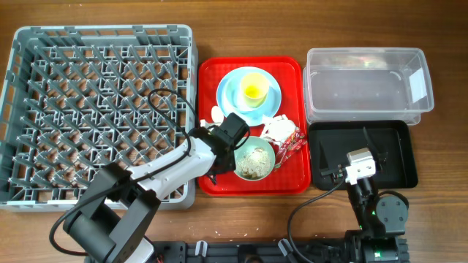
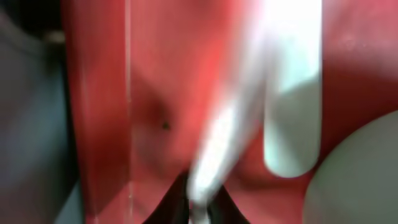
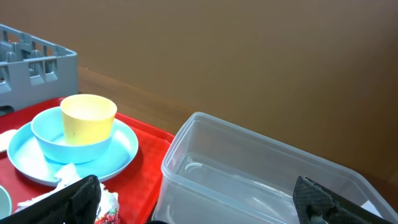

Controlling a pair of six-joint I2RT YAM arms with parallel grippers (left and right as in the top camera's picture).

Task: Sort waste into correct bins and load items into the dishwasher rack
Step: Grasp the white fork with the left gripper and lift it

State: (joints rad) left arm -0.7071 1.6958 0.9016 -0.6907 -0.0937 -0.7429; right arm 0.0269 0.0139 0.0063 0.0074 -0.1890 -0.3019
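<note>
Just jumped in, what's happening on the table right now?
The left gripper is down on the red tray, pinching a white plastic utensil beside the bowl of food scraps. The right gripper hangs open over the black tray. The grey rack shows nothing loaded yet.

Brown wood-grain tabletop, matte, running out of view on the left, right and far sides; from the right wrist view a plain brown upright surface fills the far background. Light soft and even, casting only faint, short shadows
</note>
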